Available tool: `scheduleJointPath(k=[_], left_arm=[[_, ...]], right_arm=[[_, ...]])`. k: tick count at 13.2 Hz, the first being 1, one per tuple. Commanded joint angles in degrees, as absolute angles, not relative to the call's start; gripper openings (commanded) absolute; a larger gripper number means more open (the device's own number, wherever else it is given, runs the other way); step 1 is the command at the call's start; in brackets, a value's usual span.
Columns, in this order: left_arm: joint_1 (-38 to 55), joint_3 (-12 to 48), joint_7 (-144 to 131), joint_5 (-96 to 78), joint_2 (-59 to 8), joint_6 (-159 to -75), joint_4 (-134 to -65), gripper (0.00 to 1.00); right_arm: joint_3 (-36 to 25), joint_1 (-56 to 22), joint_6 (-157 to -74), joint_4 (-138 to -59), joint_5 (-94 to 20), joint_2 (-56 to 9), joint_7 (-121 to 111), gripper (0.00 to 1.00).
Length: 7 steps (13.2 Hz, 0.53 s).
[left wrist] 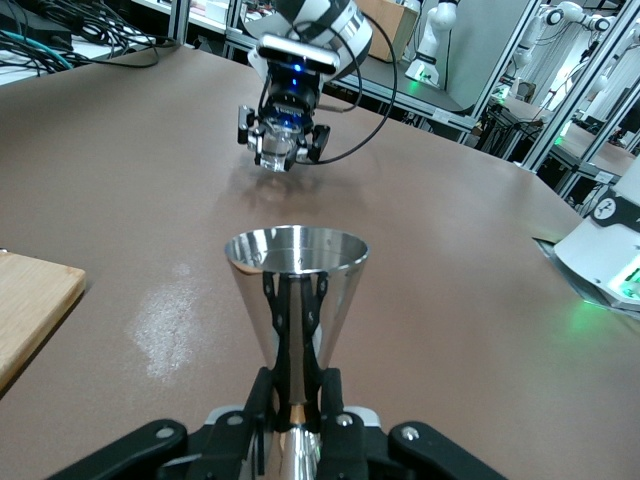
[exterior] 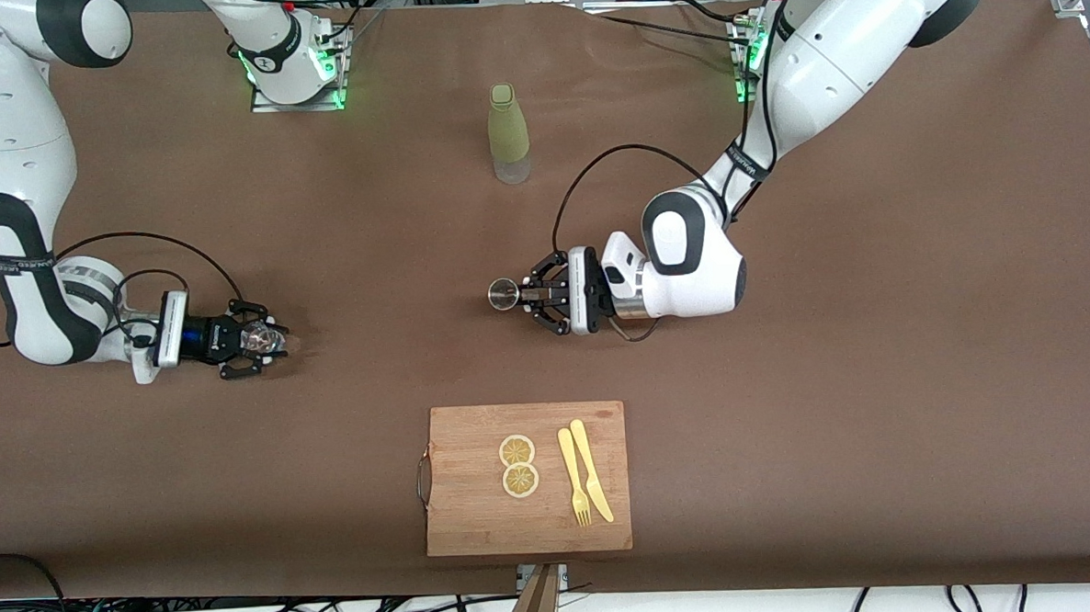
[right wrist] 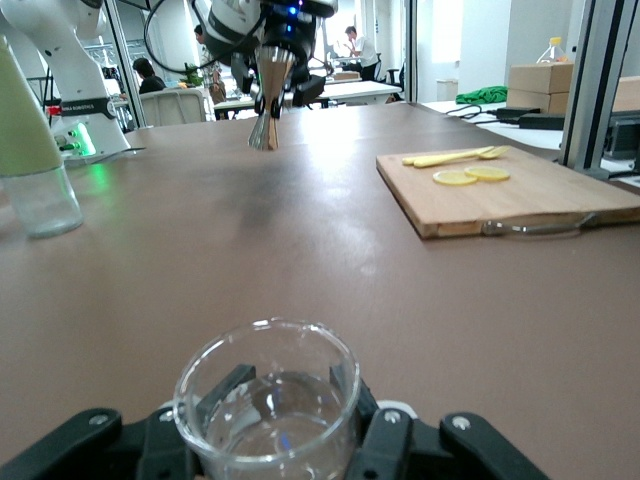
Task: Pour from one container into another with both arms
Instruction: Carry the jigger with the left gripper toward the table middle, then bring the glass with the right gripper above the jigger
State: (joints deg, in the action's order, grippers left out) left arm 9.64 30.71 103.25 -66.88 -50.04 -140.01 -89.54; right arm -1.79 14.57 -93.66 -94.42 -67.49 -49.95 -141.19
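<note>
Gripping a steel jigger (exterior: 504, 294) mid-tabletop, the left gripper (exterior: 528, 295) is clamped tight; the right gripper (exterior: 266, 337) squeezes a clear glass (exterior: 258, 337) near the right arm's edge.

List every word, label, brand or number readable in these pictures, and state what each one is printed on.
Black band on the right arm: white lettering, too small to read.
Black band on the left arm: white lettering, too blurred to read.
Band on the white arm segment in the right wrist view: white lettering, not legible.
Pale green bottle, metal jigger, clear glass cup, wooden cutting board: no text visible.
</note>
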Motion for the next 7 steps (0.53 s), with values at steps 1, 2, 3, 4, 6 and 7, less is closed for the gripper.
scheduleJointPath(k=[1,2,3,4,6,7], left_arm=[[11.25,29.53,105.11,-68.56,-53.26,-140.10,-84.91,0.00],[12.29,28.75,105.12,-68.64,-53.96,-140.10,-83.77,0.00],[13.52,27.96,105.03,-68.82,-54.75,-140.53,-82.28,0.00],[14.14,27.86,104.86,-70.30,-55.63,-141.93,-81.66,0.00],[15.46,27.69,105.03,-71.28,-56.60,-143.61,-80.60,0.00],[15.47,27.69,104.94,-71.63,-56.60,-143.79,-80.60,0.00]], right_arm=[[0.96,14.50,-92.81,-90.89,-68.29,-49.83,-134.76,0.42],[2.36,14.50,-93.16,-89.57,-68.29,-49.66,-132.39,0.42],[3.59,14.41,-93.60,-88.34,-68.20,-49.57,-130.01,0.42],[4.65,14.15,-94.39,-87.46,-68.20,-49.40,-128.08,0.42],[5.62,13.63,-95.36,-85.96,-68.12,-49.48,-125.08,0.42],[5.80,13.28,-95.36,-85.70,-68.03,-49.48,-124.02,0.42]])
